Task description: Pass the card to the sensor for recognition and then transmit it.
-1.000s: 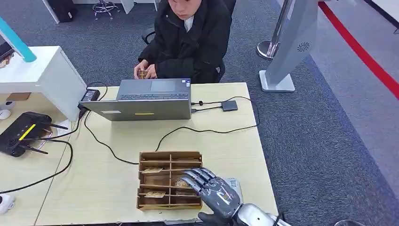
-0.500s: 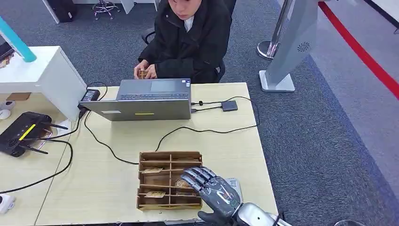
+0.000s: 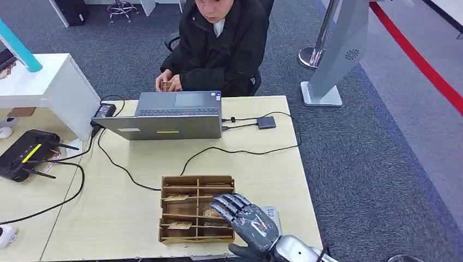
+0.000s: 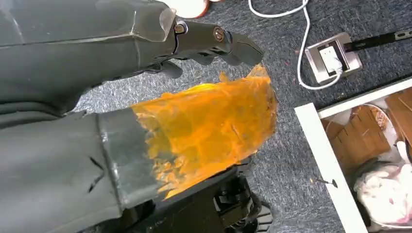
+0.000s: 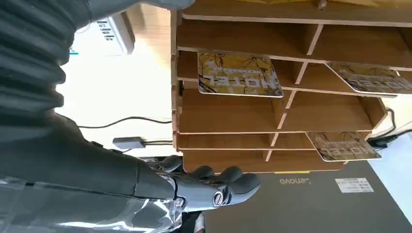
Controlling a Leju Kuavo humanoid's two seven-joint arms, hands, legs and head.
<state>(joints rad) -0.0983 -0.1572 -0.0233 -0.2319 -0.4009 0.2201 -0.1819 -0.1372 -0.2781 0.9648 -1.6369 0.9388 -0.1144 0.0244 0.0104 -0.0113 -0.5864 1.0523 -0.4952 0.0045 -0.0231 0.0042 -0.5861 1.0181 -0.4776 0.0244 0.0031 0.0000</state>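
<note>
The right hand's dark grey fingers [image 3: 228, 203] lie stretched out and slightly apart, grasping nothing, above the right-hand compartments of the brown wooden divided tray [image 3: 169, 179] on the pale wooden table [image 3: 262, 164]. The right hand [image 3: 248, 224] comes in over the tray's near right corner. In the right wrist view the yellow patterned hotel card [image 5: 239, 74] closest to that hand stands leaning in a tray compartment, apart from the fingertips [image 5: 243, 180]; two more such cards [image 5: 374, 77] lean in other compartments. A small white device [image 3: 270, 212] sits on the table a little way off the tray's right side, partly under the hand.

The left hand [image 4: 214, 41] hangs over grey carpet, its fingers loosely curled with nothing in them, beside an orange-covered part of the arm.

Beyond the tray, on the far side of the table, stands a grey open laptop [image 3: 174, 114], with a small dark box [image 3: 266, 122] on a cable to its right. A person in a black jacket [image 3: 218, 43] sits behind the laptop, holding a card [image 3: 166, 85].
</note>
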